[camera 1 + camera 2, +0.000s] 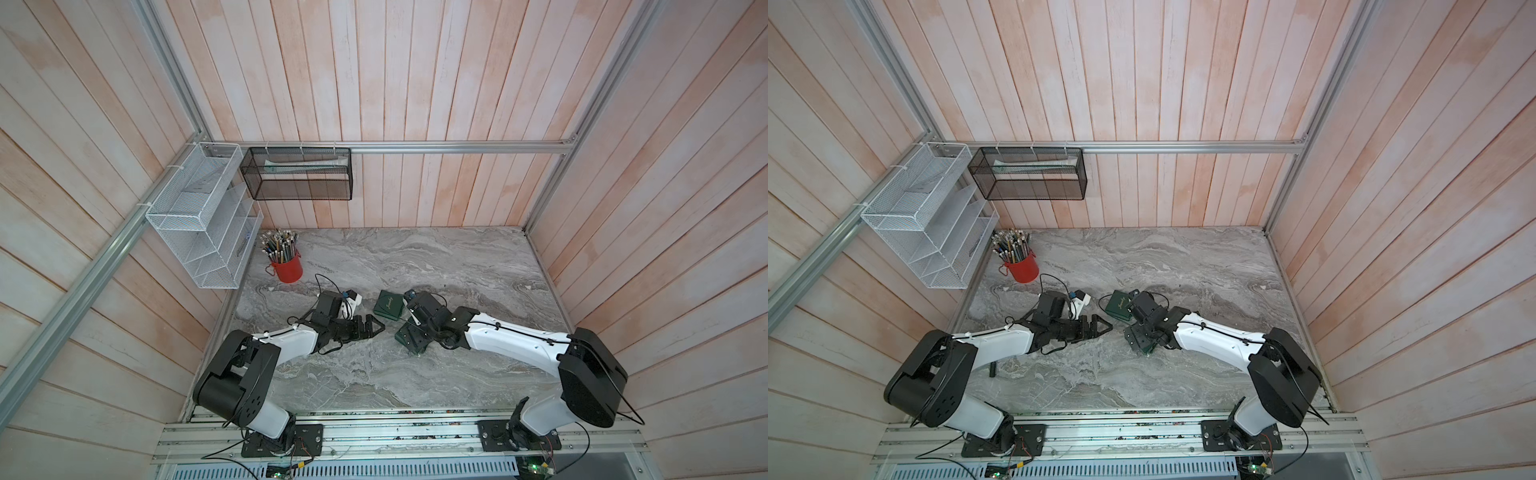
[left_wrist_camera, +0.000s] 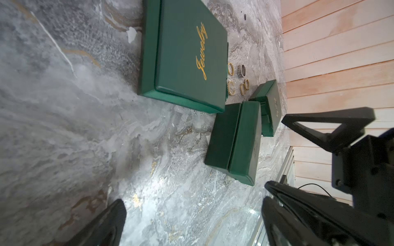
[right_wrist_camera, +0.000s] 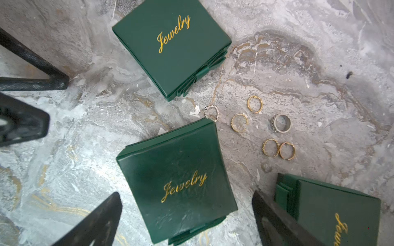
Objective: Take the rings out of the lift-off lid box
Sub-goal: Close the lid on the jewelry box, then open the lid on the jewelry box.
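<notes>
Left fingers [image 2: 110,221] and right fingers [image 3: 102,219] gape wide, empty; rings [image 3: 275,125] beyond the right fingers may scatter if nudged.

White arm shells [image 1: 291,337], black joints [image 1: 232,374], bolted black base plates [image 1: 309,436]; left hand [image 1: 376,326] black, triangular-fingered
</notes>
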